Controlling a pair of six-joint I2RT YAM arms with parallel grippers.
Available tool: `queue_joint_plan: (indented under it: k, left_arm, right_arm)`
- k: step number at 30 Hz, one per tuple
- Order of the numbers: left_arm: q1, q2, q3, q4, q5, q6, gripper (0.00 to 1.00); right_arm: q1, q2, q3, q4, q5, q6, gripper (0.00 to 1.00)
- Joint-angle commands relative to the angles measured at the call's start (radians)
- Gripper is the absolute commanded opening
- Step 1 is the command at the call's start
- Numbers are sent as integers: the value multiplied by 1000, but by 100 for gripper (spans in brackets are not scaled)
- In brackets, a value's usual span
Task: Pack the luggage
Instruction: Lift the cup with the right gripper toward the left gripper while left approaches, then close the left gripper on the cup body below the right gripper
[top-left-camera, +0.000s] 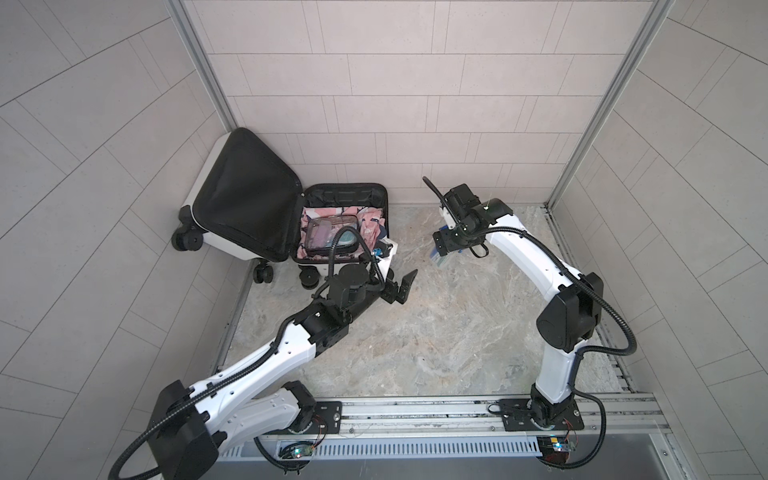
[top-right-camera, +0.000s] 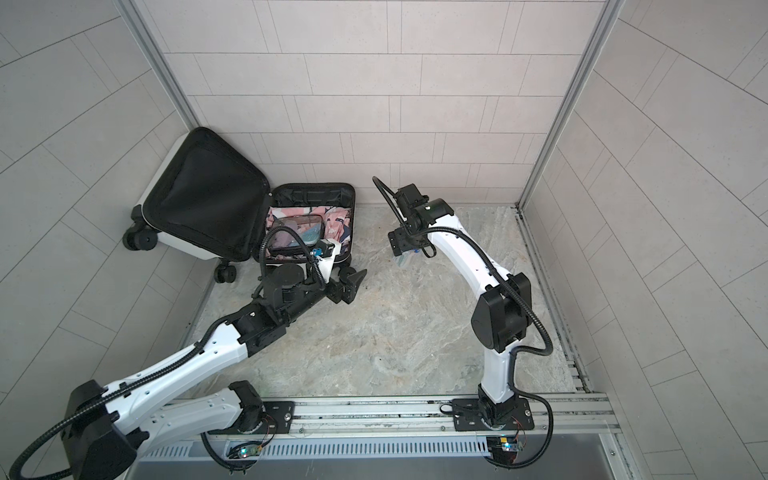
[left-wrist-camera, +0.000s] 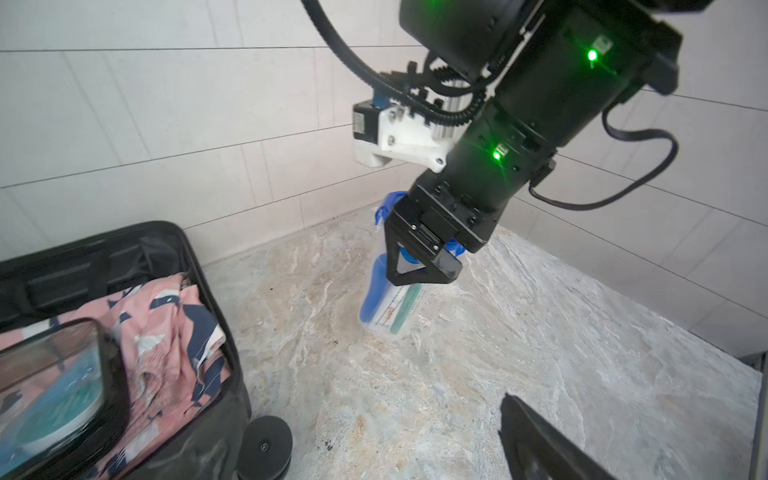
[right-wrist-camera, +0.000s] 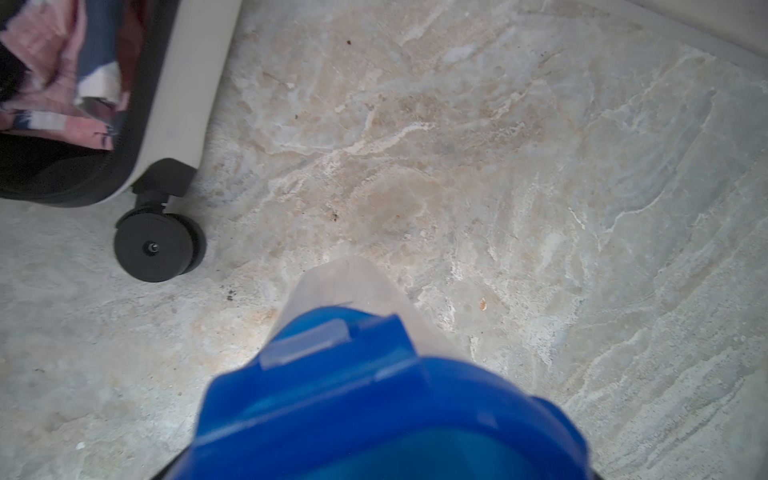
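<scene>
- The luggage (top-left-camera: 345, 193) lies open at the back-left corner of the worktop (top-left-camera: 415, 332), with pink clothing (top-left-camera: 370, 220) and a clear pouch (top-left-camera: 330, 235) inside.
- Wide and empty, the left hand (top-left-camera: 405, 286) hangs just beside it.
- The right hand (left-wrist-camera: 422, 276) grips what seems a blue-lidded clear case (left-wrist-camera: 382, 303).

Robot lab test cell: two arms (top-left-camera: 266, 361) bolted to aluminium rail (top-left-camera: 415, 409), panel walls (top-left-camera: 395, 104) on metal frame (top-left-camera: 203, 66), marble-print tabletop (top-left-camera: 436, 332).
</scene>
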Motion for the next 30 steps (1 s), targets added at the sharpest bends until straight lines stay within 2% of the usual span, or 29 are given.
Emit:
queue_joint_plan:
  k: [1, 6, 15, 23, 30]
  left_arm:
    - [-2, 38, -31, 122, 84, 129, 100]
    - [-1, 112, -20, 176, 96, 211, 100]
    - [-2, 213, 41, 143, 92, 346, 100]
    - [-6, 288, 77, 184, 152, 322, 100]
    - [-18, 329, 86, 212, 139, 320, 100]
  right_arm:
    - [16, -85, 5, 8, -46, 19, 80]
    - [44, -155, -28, 17, -106, 31, 80]
    - [80, -272, -129, 51, -222, 60, 79]
    - [103, -318, -183, 96, -289, 104, 78]
    - [105, -332, -188, 120, -351, 132, 78]
